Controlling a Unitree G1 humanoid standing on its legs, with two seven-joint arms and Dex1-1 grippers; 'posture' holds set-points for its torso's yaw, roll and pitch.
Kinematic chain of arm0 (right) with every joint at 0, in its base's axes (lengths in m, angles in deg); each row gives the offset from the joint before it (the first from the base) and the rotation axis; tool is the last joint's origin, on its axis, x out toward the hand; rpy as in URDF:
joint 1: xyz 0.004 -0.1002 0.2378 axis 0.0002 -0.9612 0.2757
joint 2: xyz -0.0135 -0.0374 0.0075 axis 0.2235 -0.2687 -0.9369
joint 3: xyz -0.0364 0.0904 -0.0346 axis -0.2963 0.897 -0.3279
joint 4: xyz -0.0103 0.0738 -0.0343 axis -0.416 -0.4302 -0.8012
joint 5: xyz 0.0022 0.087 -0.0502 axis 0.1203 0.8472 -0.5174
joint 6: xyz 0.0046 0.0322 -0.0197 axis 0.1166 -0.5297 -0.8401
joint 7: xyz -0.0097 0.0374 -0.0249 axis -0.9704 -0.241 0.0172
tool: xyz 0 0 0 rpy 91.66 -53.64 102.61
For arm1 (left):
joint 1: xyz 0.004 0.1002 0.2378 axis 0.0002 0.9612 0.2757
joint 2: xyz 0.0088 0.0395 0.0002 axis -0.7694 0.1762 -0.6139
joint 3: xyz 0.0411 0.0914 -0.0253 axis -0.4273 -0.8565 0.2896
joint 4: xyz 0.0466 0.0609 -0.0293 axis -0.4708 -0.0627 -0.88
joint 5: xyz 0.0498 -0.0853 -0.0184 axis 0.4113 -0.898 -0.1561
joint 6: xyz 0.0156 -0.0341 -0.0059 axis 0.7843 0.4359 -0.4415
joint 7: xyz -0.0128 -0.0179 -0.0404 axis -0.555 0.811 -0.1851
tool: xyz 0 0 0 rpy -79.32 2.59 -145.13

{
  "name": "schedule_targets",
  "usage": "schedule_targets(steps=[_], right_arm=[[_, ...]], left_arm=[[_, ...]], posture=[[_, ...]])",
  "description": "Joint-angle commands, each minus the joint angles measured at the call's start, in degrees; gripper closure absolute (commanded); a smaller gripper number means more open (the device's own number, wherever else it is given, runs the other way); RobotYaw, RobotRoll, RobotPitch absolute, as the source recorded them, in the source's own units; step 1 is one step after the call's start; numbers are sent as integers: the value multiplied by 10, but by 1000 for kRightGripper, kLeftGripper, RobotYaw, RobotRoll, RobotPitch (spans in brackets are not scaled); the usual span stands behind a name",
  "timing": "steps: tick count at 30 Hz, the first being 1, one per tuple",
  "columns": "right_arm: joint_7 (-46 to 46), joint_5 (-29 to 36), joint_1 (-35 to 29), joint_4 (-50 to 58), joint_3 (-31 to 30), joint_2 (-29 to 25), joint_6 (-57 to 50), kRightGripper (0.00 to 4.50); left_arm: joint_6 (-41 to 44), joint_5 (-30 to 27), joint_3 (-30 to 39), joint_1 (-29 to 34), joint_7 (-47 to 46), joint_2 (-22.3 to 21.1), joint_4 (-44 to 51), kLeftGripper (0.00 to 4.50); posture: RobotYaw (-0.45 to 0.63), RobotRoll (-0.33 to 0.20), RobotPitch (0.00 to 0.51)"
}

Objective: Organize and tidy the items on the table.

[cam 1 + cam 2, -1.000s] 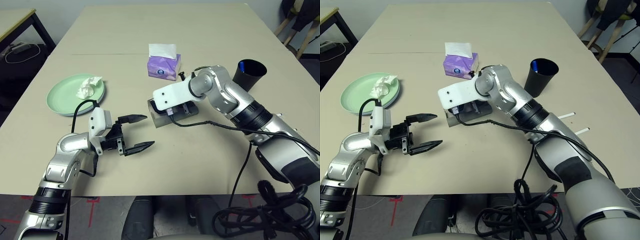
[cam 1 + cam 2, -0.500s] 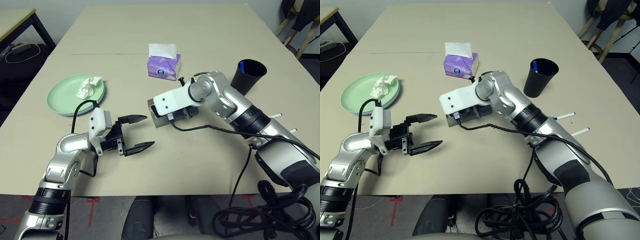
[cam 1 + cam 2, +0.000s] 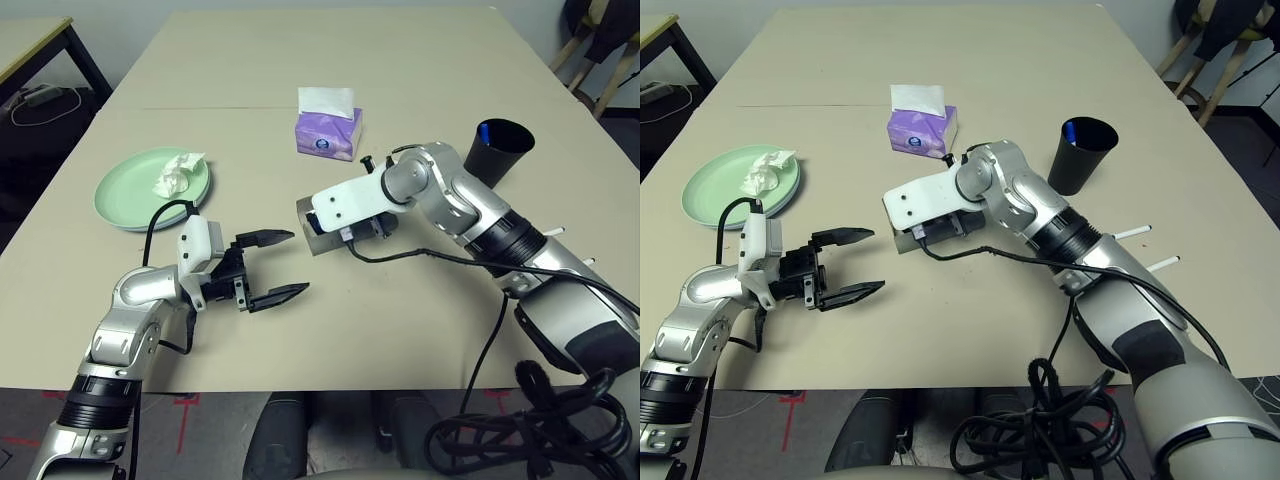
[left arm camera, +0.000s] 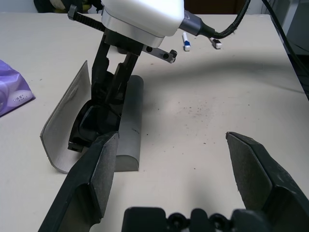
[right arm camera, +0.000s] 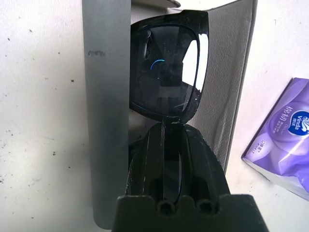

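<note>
Holding the black sunglasses [image 5: 169,72] with its fingers pinched tight on them, the right gripper [image 5: 166,145] has them down inside the open grey glasses case [image 4: 126,126], which sits near the middle of the beige table [image 3: 400,80], just in front of the purple tissue box [image 3: 328,133]. The left gripper [image 3: 272,265] hangs low over the table with its two black fingers spread wide and nothing between them, close to the case. The mint green plate [image 3: 135,205] with the crumpled white tissue [image 3: 175,172] on it lies off to the left, and the black cup [image 3: 497,148] with the blue pen [image 3: 483,131] in it stands to the right.
</note>
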Motion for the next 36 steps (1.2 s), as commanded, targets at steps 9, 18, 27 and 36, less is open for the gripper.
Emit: schedule_targets(steps=[9,18,27,36], right_arm=[[-14,10,-9,6,1,-2,-1,2411],[-20,25,-18,40,31,-33,-17,48],[-17,145,-124,135,144,-77,-91,48],[45,327,-288,305,301,-48,-303,48]], left_arm=[[5,3,-4,2,2,-3,7,0],[10,4,-1,-9,-7,2,-9,0],[20,0,6,-20,-20,8,-22,0],[34,-7,19,-32,-33,20,-48,0]], posture=[[99,0,125],[85,0,111],[48,0,106],[22,0,105]])
